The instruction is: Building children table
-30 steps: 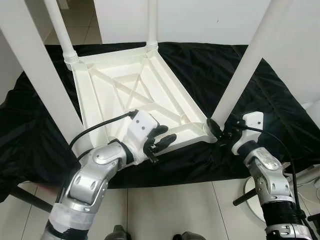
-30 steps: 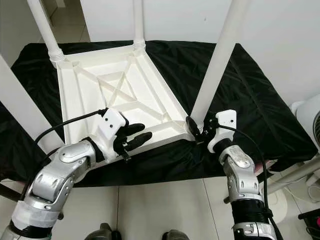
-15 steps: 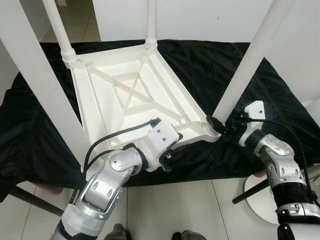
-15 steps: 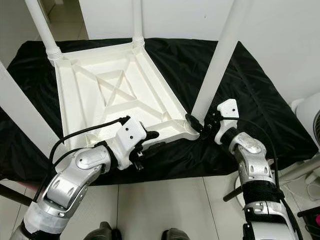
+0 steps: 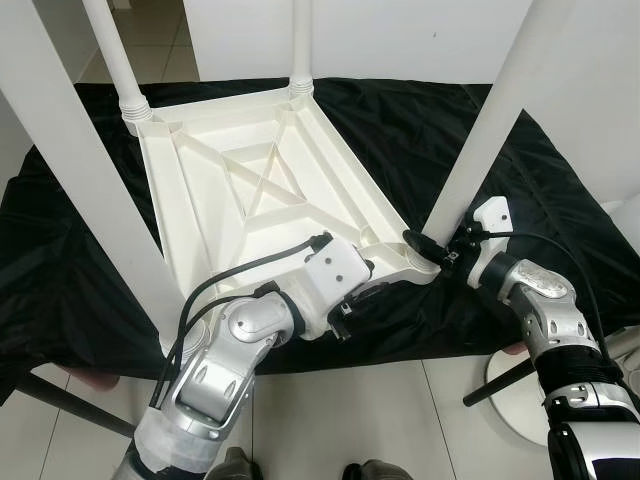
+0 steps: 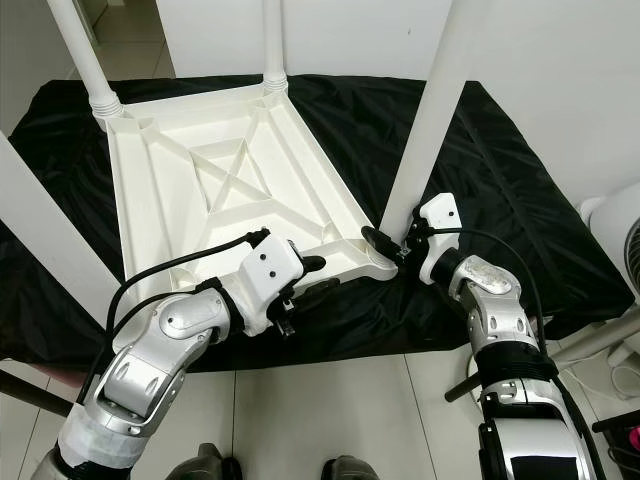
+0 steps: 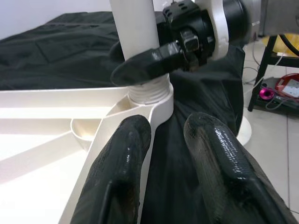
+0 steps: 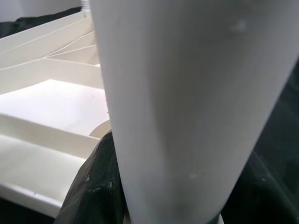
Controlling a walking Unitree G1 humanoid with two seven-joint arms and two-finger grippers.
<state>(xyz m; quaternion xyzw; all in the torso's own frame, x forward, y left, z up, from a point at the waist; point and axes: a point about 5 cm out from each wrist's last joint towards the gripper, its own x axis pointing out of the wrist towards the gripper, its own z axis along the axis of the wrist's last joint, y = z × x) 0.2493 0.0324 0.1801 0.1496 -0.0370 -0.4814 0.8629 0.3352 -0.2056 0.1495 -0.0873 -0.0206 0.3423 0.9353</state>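
A white plastic table [image 5: 250,190] lies upside down on a black cloth [image 5: 420,130], its legs pointing up. My left gripper [image 5: 355,297] is at the near rim, close to the near right corner. It is open, one finger [image 7: 121,172] against the rim and the other [image 7: 219,168] over the cloth outside it. My right gripper [image 5: 432,250] is shut on the base of the near right leg [image 5: 490,130], just above its socket. One black finger [image 7: 145,65] curls round the leg. In the right wrist view the leg [image 8: 187,102] stands very close.
The near left leg [image 5: 70,150] rises just beside my left arm, and two more legs [image 5: 300,40] stand at the far corners. A white round base [image 5: 515,385] and a dark stand rest on the tiled floor at the right. A white wall is behind.
My left gripper has rolled over and slid right along the near rim toward the corner. My right gripper has turned about the base of the leg.
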